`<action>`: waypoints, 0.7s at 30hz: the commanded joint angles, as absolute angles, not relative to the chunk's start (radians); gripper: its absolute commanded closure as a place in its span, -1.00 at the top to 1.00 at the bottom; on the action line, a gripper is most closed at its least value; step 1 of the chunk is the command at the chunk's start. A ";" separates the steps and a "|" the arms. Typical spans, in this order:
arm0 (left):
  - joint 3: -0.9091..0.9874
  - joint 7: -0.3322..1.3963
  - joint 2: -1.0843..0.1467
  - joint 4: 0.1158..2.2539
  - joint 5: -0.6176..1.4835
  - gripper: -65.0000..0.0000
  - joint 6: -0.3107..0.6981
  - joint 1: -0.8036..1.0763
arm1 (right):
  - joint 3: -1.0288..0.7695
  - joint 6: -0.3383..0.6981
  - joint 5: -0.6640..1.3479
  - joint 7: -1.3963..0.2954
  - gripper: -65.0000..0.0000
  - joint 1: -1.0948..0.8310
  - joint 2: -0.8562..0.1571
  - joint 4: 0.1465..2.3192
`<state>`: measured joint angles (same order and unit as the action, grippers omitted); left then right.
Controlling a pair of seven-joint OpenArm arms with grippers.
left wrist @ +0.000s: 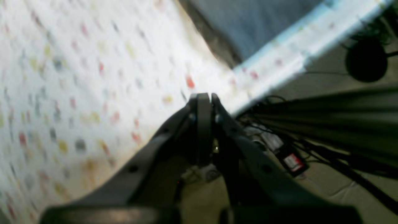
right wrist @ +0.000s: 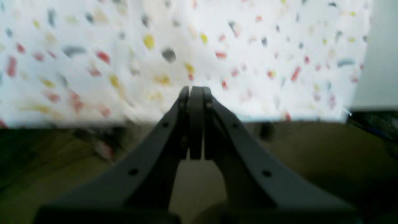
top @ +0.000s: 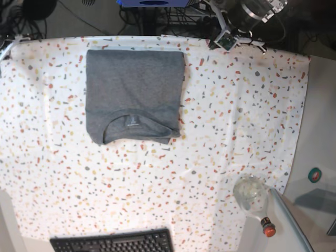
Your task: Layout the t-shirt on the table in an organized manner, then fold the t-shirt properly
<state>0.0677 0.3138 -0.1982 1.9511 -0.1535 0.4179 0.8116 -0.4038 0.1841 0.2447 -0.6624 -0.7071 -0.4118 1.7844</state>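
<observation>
In the left wrist view, the left gripper (left wrist: 203, 97) is seen with its jaws pressed together and nothing between them. It is held over the edge of the table (left wrist: 77, 93), whose speckled white cloth fills the left half of the blurred picture. A corner of the t-shirt (left wrist: 248, 28) is seen at the top, lying on the cloth. To the right, beyond the table edge, dark cables (left wrist: 326, 146) and a tag with a red patch (left wrist: 292, 161) are visible above the floor.

In the right wrist view, the right gripper (right wrist: 196, 90) is likewise closed on nothing — its jaws meet at the tip. It is pointed at the table (right wrist: 248, 46) edge, with the flecked cloth above and dark floor below.

In the base view, the t-shirt (top: 134, 86) is laid on the far left part of the table (top: 236, 131), folded into a near-square with the neck label facing up at its near edge. Part of an arm (top: 247, 16) is seen past the far edge, its gripper partly visible here. A glass bottle (top: 253, 197) is lying at the near right, and a keyboard (top: 113, 242) — black — is set at the near edge.
</observation>
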 commanded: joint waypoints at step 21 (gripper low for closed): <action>-0.275 -0.397 -0.114 0.406 -0.137 -1.00 0.300 0.565 | 0.173 0.168 0.259 -0.420 -1.00 -0.713 -0.392 0.986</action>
